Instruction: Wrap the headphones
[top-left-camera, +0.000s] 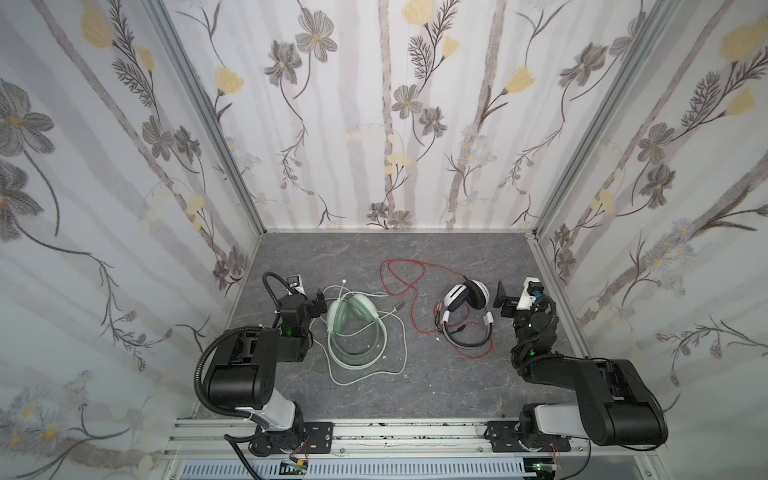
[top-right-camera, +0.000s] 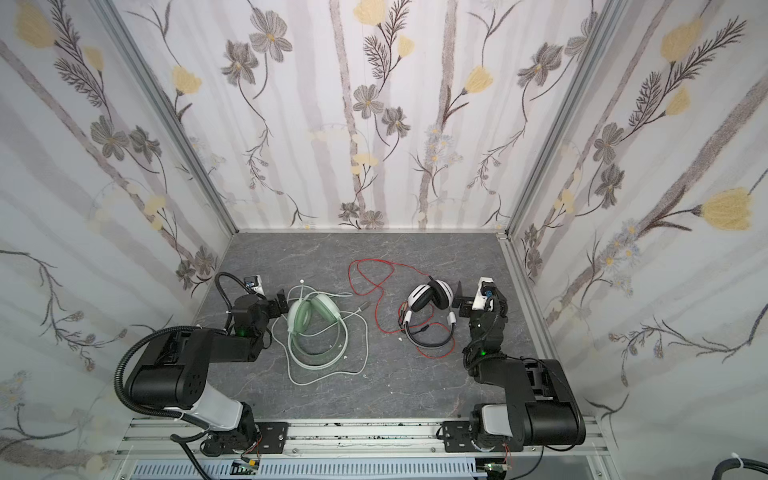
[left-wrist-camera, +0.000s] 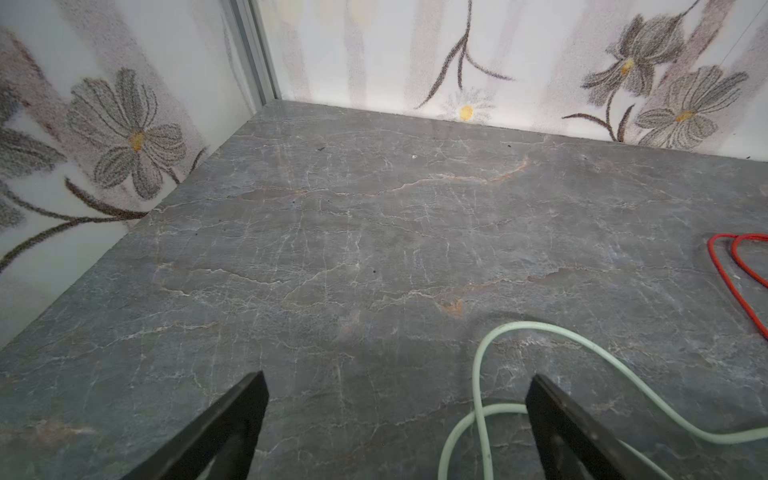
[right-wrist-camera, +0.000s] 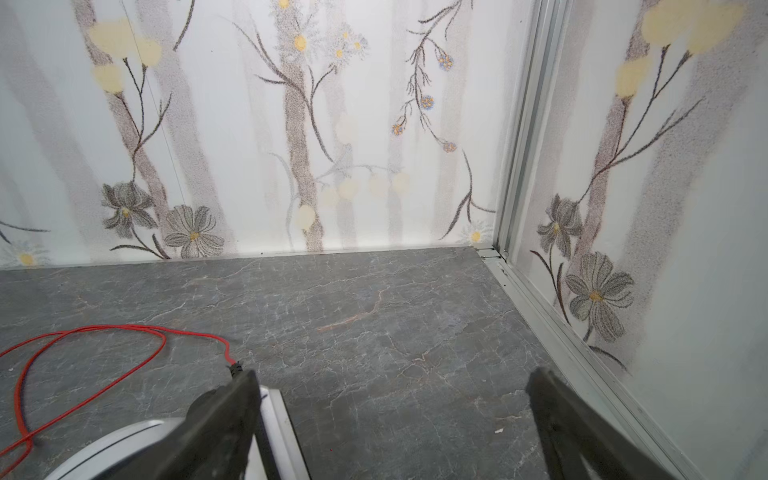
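the mint green headset (top-left-camera: 347, 320) lies flat on the grey table (top-left-camera: 415, 386), and i take it as the fixed mark here. its green cable (top-left-camera: 400, 332) is not wound at all; it runs in loose loops around the headband and out on the side toward the other set. the white-and-black headset (top-left-camera: 465, 307) lies well apart from the green one, also flat, and its thin red cable (top-left-camera: 399, 274) spreads over the table between the two sets and farther back.

the left gripper (top-left-camera: 319, 305) waits just beside the green ear cups, on the side away from the white set. its jaws are spread wide and hold nothing; in the left wrist view only a bend of green cable (left-wrist-camera: 482, 365) passes between them on the table. the right gripper (top-left-camera: 500, 300) is beyond the white set, farthest from the green one, also spread and empty, with one jaw close to the white ear cup (right-wrist-camera: 124, 440).

i think each arm stands by its own headset so it can start gathering the cable. the wrapping seems not yet begun.

i cannot read any brand, label or writing on the headsets.
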